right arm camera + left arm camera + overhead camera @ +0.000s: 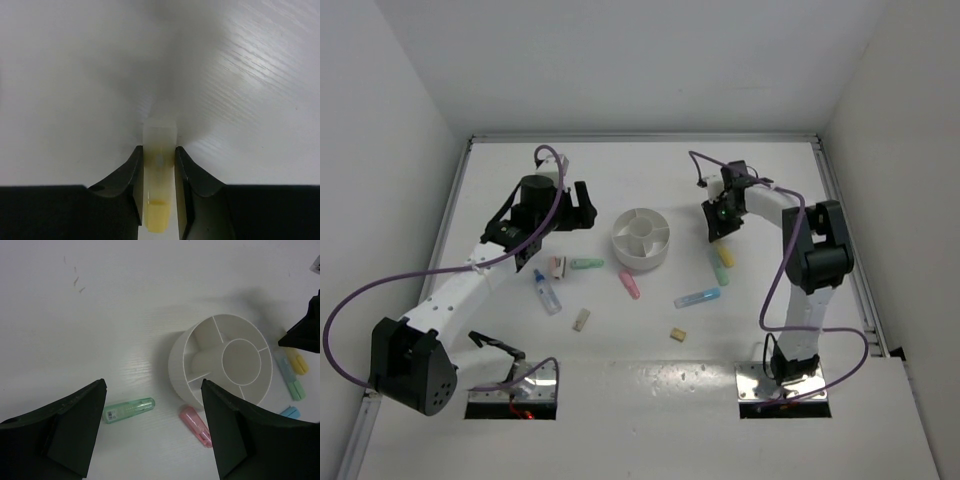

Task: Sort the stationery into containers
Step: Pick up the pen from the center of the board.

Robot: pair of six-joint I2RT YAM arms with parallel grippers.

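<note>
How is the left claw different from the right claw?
The left claw is wide open and empty; the right claw pinches a yellow marker. From above, the left claw hangs left of the white divided bowl, the right claw on its right. Both are black and have two fingers.

The counter [650,175] is white and flat, with faint lines like wood. 3 plain white walls [640,60] stand around it, at the left, back and right. A thin grey rail [640,137] runs along its edges.
</note>
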